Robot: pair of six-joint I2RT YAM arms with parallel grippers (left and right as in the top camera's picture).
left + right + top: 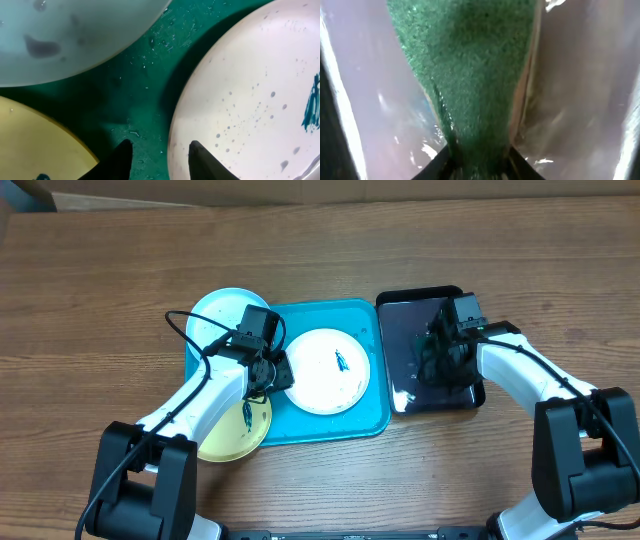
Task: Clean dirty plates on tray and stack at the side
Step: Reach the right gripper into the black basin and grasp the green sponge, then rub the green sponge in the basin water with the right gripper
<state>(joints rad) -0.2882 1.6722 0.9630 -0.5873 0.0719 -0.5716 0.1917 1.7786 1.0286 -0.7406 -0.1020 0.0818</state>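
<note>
The left claw (160,154) is partly open, low over the tray (375,418). One finger is over the tray floor and the other is over the white plate (325,380), so the plate's rim sits between them. The white plate lies in the middle of the tray. The blue plate (220,315) and the yellow plate (238,438) lie at the tray's left end, partly over its edge. The right claw (480,167) is pinching the sponge (470,65) over the black tray (400,315).

I think the step now is to grab the white plate so the sponge can wipe it. To do it well, the left claw should go down until the rim is deep between its fingers, then squeeze gently. The rim looks thin and slippery, so a small bite could slip. The claw should keep off the yellow plate close by. Then the sponge should rub the blue smear (340,361) and the specks. No plate is stacked on the surface (100,260) yet.
</note>
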